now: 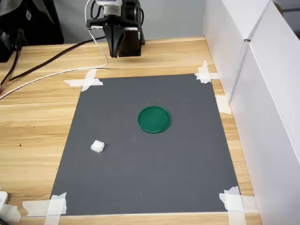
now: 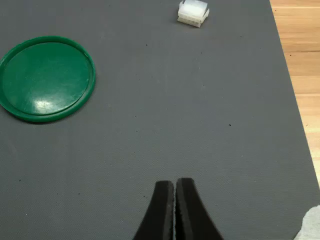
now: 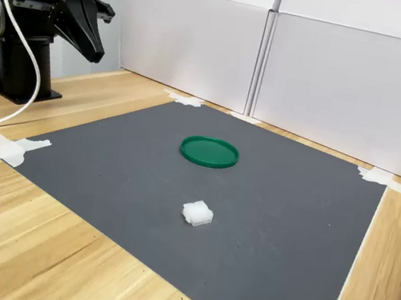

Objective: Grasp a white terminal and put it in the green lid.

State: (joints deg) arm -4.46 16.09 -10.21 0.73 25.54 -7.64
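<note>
The wooden table (image 1: 37, 117) carried a dark grey mat (image 1: 150, 164) fixed at its corners with white tape strips (image 1: 84, 80). White panels (image 3: 336, 73) stood along the edge of the table, on the first exterior view's right and at the back of the second exterior view. The black arm (image 3: 22, 20) rose at the far edge of the mat in the first exterior view, and the gripper (image 1: 116, 52) hung in the air above that edge, its jaws clenched together with nothing between them, as the wrist view showed. The green lid (image 1: 154, 119) lay flat near the middle of the mat, with nothing in it. The white terminal (image 1: 97, 146) sat on the mat well apart from the lid, nearer the camera and toward the first exterior view's left, and far from the gripper.
</note>
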